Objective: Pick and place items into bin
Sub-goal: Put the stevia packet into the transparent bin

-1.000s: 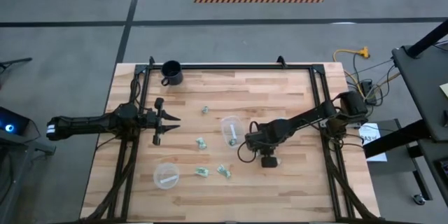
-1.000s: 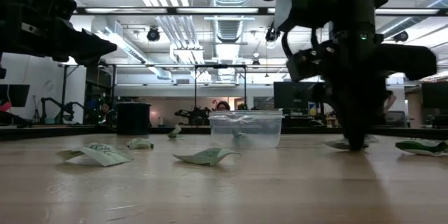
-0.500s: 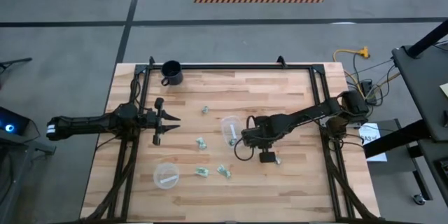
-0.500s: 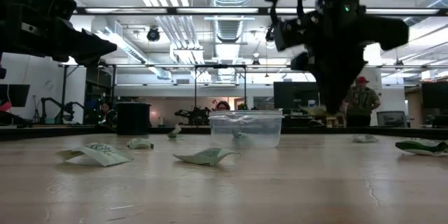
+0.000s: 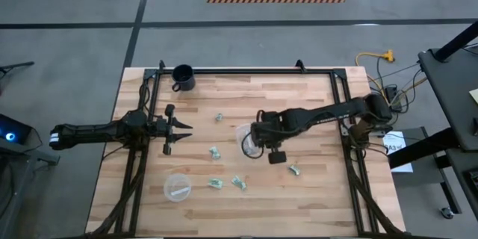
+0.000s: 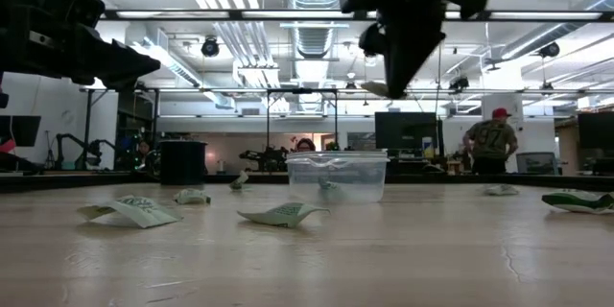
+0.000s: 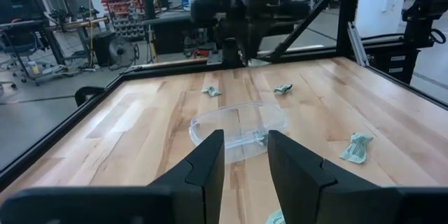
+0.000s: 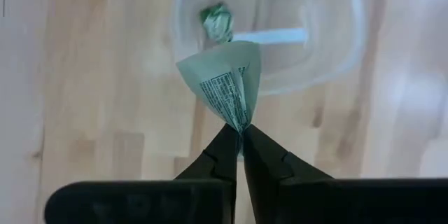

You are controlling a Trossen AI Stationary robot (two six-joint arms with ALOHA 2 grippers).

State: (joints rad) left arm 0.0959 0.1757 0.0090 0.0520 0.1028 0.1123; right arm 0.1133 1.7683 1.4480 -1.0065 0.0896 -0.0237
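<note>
Overhead, the right gripper (image 8: 238, 134) pinches a light, crinkly wrapped piece (image 8: 224, 84) by its corner above the clear cup (image 8: 269, 35), fingers closed.

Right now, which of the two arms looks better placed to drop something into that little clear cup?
The right one. Its right gripper is pinching a wrapped piece directly above the clear cup. The left gripper sits near the table's left edge, holding nothing.

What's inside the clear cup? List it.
Inside the clear cup: one crumpled green wrapped piece and a white strip. The packet held by the right gripper covers part of the interior.
</note>
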